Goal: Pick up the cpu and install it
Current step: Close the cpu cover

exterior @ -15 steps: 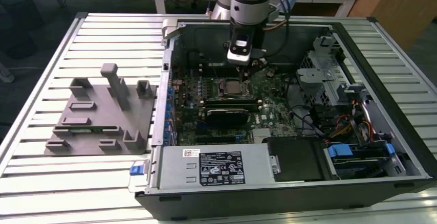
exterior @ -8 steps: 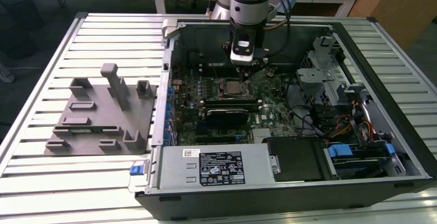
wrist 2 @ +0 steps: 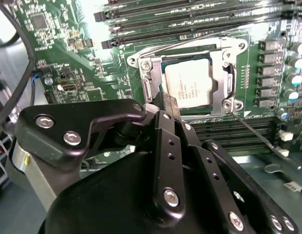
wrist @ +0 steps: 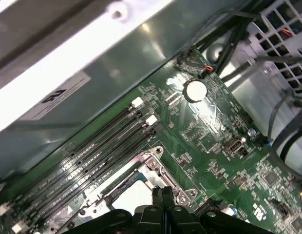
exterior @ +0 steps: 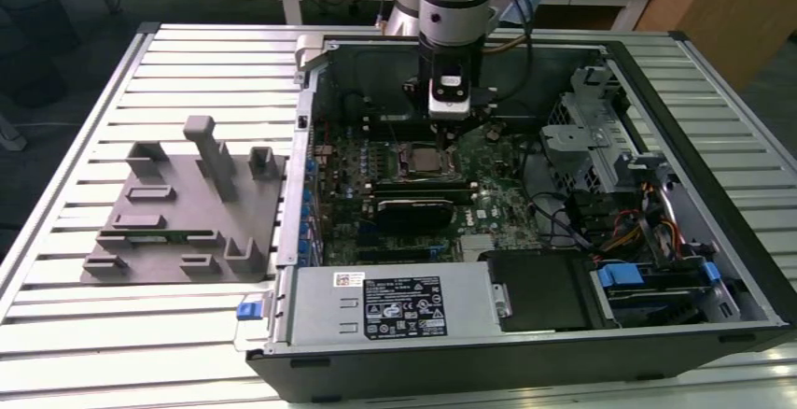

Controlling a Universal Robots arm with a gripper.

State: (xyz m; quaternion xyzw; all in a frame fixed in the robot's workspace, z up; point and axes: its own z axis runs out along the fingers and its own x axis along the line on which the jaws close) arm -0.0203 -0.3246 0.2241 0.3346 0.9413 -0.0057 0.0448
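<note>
In the centre of the exterior view, the arm's black gripper (exterior: 451,132) hangs point-down inside the open black desktop computer case (exterior: 498,367), its tips just above the green motherboard (exterior: 505,199). The small flat square cpu (exterior: 424,159), with its pale silver lid, lies in its socket just below and left of the tips in that frame.

In both wrist views the gripper (wrist 2: 164,99) (wrist: 163,191) has its two black fingers pressed together with nothing between them. The tips stand over the edge of the silver metal socket frame (wrist 2: 230,63), beside the cpu (wrist 2: 187,85) (wrist: 134,196) rather than on it; I cannot tell whether they touch the frame. The chip sits flat and square within the frame. A thin metal lever rod (wrist 2: 260,135) angles away from one corner of the frame. Long black memory slots (wrist 2: 190,22) (wrist: 92,153) run close along one side of the socket, leaving little room there.

In the exterior view a black rectangular block (exterior: 424,211) lies just below the socket. A grey moulded tray (exterior: 168,218) sits on the slatted metal table (exterior: 224,73) at the left of the frame, just beside the case's wall.
</note>
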